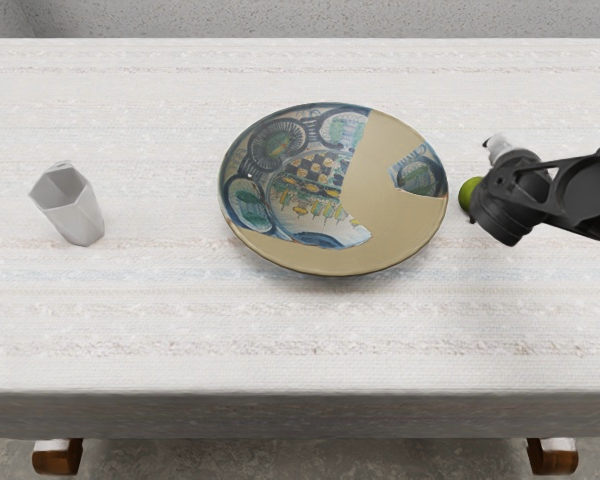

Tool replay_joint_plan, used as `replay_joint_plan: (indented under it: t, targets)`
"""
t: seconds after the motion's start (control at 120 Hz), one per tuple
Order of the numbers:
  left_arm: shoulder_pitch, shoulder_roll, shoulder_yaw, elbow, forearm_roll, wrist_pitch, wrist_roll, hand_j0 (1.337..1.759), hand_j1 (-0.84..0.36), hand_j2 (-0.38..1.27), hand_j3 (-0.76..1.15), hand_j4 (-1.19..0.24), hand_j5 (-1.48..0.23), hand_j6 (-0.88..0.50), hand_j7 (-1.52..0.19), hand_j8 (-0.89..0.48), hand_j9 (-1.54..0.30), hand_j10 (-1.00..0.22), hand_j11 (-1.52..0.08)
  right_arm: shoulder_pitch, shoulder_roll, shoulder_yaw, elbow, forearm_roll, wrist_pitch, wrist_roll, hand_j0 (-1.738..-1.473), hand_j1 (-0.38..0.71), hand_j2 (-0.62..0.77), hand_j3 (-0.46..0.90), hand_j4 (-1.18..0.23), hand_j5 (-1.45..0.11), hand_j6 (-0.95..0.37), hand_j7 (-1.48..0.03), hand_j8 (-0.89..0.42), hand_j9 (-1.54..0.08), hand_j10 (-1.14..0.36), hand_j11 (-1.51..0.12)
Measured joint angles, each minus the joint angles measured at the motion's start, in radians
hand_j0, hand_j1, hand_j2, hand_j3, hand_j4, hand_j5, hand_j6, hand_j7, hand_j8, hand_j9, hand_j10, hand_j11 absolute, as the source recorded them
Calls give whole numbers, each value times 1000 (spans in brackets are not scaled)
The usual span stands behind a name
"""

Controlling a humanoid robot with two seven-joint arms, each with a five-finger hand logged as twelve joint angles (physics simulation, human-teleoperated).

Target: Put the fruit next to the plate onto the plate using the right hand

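Head view: dark right hand (515, 200) crowds the small green round fruit (469, 190) right of the patterned ceramic plate (390, 240), grasp impossible to tell, so a glancing touch could roll it away.

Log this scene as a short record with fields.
surface: pale textured table
plate: round blue-and-tan patterned ceramic plate, at the table's centre
fruit: small round green fruit, on the table just right of the plate, partly hidden
hand: dark right hand, against the fruit; grasp unclear
left arm: not in view
other: grey faceted vase, left of the plate, apart from it
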Motion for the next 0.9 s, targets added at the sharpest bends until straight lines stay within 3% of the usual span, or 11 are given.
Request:
replay_joint_plan:
  t: [0.642, 0.825, 0.9]
  targets:
    - [0, 0, 0, 0, 0, 0, 0, 1658, 349, 0, 0, -1, 0, -1, 0, -1, 0, -1, 0, -72, 83, 13, -153, 2, 58, 0, -1658, -33, -51, 0, -266, -344, -267, -344, -266, -344, -265, -344]
    - [0, 0, 0, 0, 0, 0, 0, 1658, 349, 0, 0, -1, 0, -1, 0, -1, 0, -1, 0, -83, 88, 28, -172, 3, 90, 0, -1658, 81, -70, 0, -360, -467, -361, -467, -361, -467, -360, -467]
    - [0, 0, 0, 0, 0, 0, 0, 1658, 349, 0, 0, -1, 0, -1, 0, -1, 0, -1, 0, -94, 92, 42, -180, -3, 90, 0, -1657, 153, -72, -3, -459, -523, -336, -554, -306, -548, -423, -547]
